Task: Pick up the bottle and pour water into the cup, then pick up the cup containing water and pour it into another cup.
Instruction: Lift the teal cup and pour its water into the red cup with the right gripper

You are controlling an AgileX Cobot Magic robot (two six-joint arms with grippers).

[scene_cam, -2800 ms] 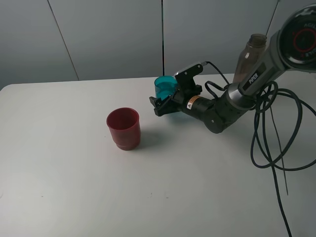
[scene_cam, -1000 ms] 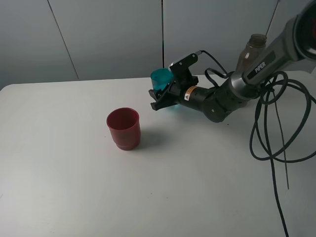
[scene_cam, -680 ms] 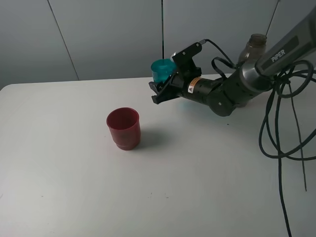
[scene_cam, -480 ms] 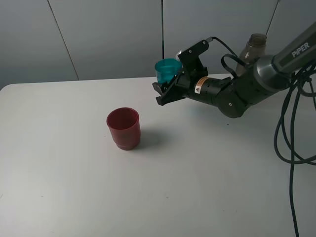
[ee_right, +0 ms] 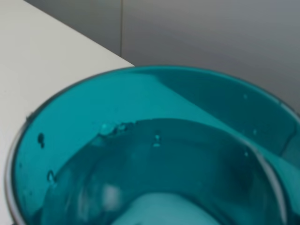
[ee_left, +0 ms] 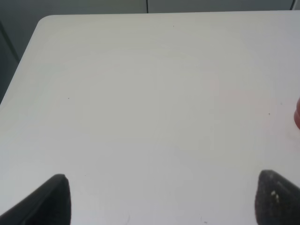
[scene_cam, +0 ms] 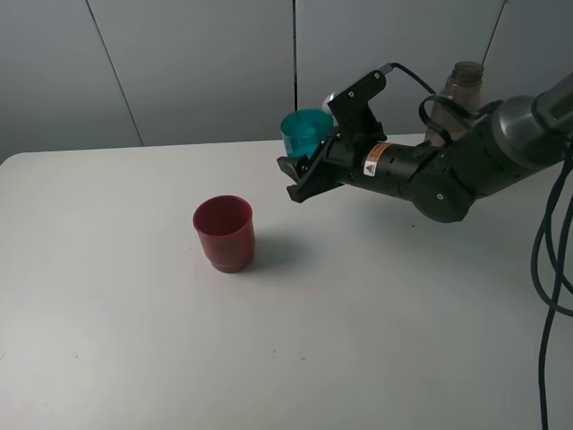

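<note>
The teal cup [scene_cam: 304, 133] hangs above the back of the table, upright, with my right gripper [scene_cam: 301, 167] shut on its lower part. Its inside fills the right wrist view, where the cup [ee_right: 154, 154] holds water and the fingers are hidden. The dark red other cup [scene_cam: 224, 233] stands empty on the table, to the left of and nearer than the held cup. The smoky bottle [scene_cam: 458, 88] stands at the back right, partly hidden behind the right arm. My left gripper [ee_left: 164, 201] is open over bare table, out of the exterior high view.
The white table [scene_cam: 134, 340] meets a grey wall along its back edge. Black cables [scene_cam: 553, 269] hang down at the right side. In the left wrist view, a sliver of the red cup [ee_left: 297, 117] shows at the frame edge.
My right gripper has lifted the teal cup off the table and carried it up and slightly right. The red cup and bottle have not moved.
</note>
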